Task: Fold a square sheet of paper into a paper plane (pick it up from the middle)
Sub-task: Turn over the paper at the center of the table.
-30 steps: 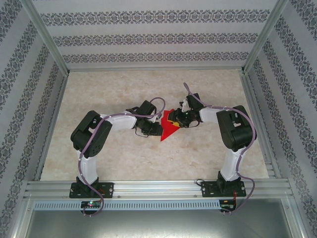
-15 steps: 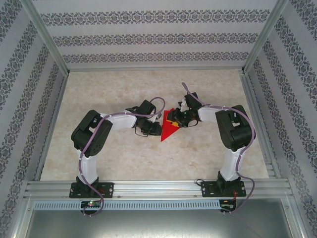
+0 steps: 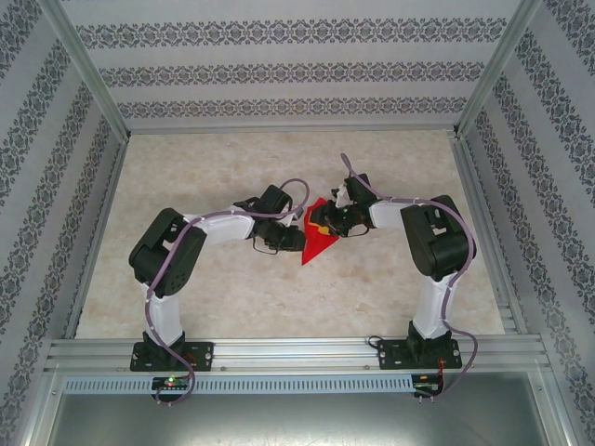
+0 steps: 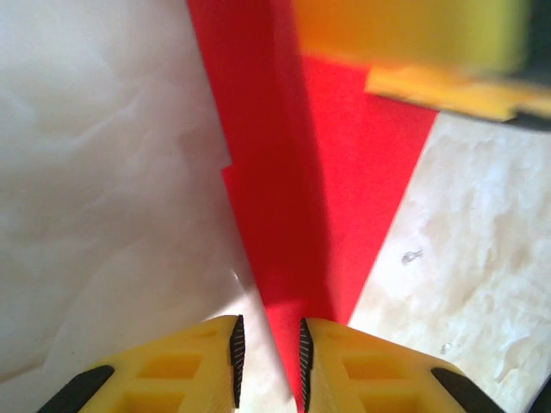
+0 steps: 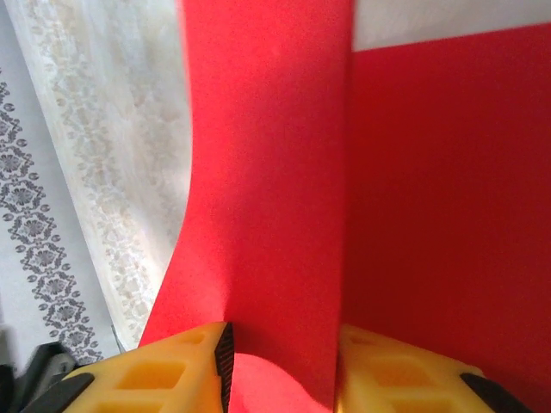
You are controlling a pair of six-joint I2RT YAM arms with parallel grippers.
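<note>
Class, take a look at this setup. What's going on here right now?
Two robot arms are folding a red paper in the middle of the table. The sheet tapers to a point toward the near side. The left gripper straddles a raised crease with its jaws a little apart. The right gripper has an upright flap standing between its wider-open jaws. Neither one visibly pinches the sheet.

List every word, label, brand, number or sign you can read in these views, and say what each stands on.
No readable text in any of the views.
Red paper: plain, no print or marks.
Walls: repeated ornamental bands, no letters.
Arm bases: any marking there is too small to read.
</note>
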